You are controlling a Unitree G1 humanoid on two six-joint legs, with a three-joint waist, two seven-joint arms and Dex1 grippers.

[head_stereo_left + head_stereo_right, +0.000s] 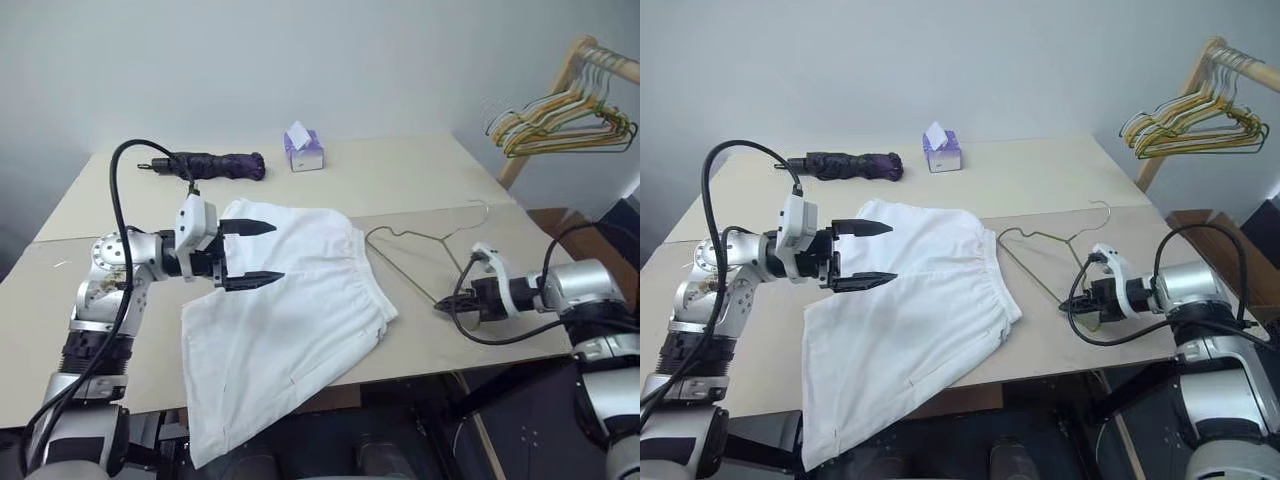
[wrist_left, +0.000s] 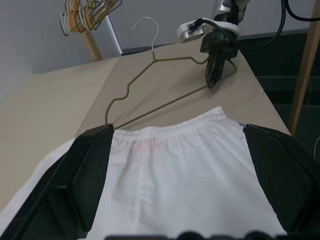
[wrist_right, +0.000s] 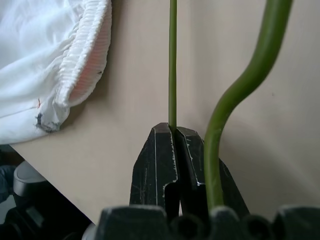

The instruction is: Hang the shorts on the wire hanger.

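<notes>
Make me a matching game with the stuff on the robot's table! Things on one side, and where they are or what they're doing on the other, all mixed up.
Things:
1. shorts
2. wire hanger
3. tissue box
4. left gripper

Places or states:
A. pinched by the shut right gripper
B. at the far side of the table, beside the folded dark umbrella
C. spread flat, one leg hanging off the near edge
D. wide open above white cloth, holding nothing

Pairs: 1-C, 2-A, 3-B, 4-D

A robot test room: bare tan table (image 1: 420, 180), plain wall, hanger rack (image 1: 560, 95).
</notes>
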